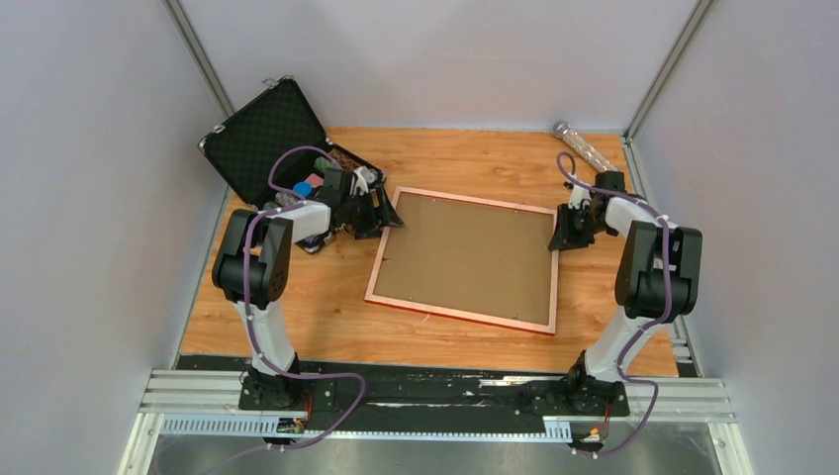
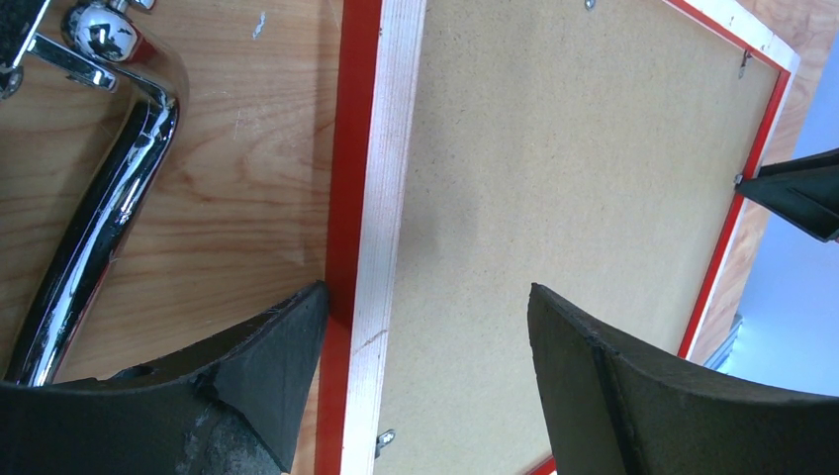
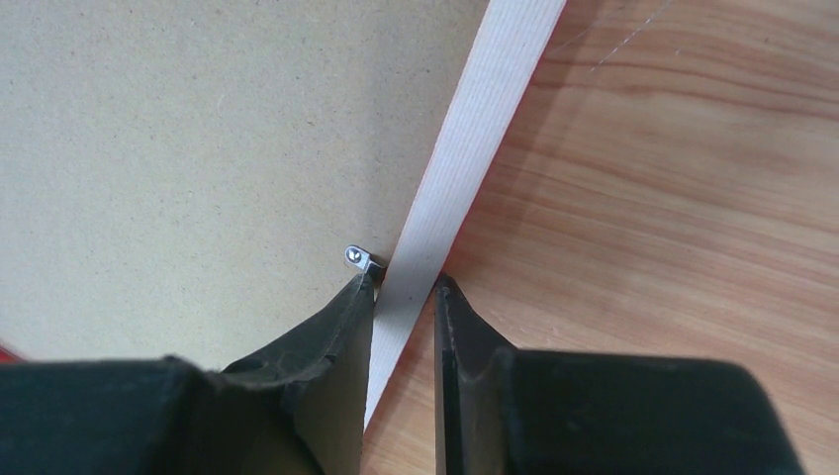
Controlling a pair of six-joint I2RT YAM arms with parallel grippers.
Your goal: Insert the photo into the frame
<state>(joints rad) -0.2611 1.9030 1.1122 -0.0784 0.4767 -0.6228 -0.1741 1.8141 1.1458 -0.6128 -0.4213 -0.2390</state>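
Note:
The frame (image 1: pixel 459 317) lies face down in the middle of the table, its pinkish rim around a brown backing board (image 1: pixel 465 257). The photo is hidden. My left gripper (image 1: pixel 388 213) stands open over the frame's left rim (image 2: pixel 381 198); in the left wrist view (image 2: pixel 425 289) one finger rests against the red outer edge and the other hangs over the board (image 2: pixel 564 148). My right gripper (image 1: pixel 561 233) is shut on the frame's right rim (image 3: pixel 475 119). In the right wrist view (image 3: pixel 406 279) its fingers pinch the pale strip just beside a small metal tab (image 3: pixel 358 257).
An open black foam-lined case (image 1: pixel 272 134) holding small items stands at the back left, right behind my left gripper; its chrome handle (image 2: pixel 109 198) lies next to the frame's left edge. A clear bottle (image 1: pixel 584 146) lies at the back right corner. Grey walls close in on three sides.

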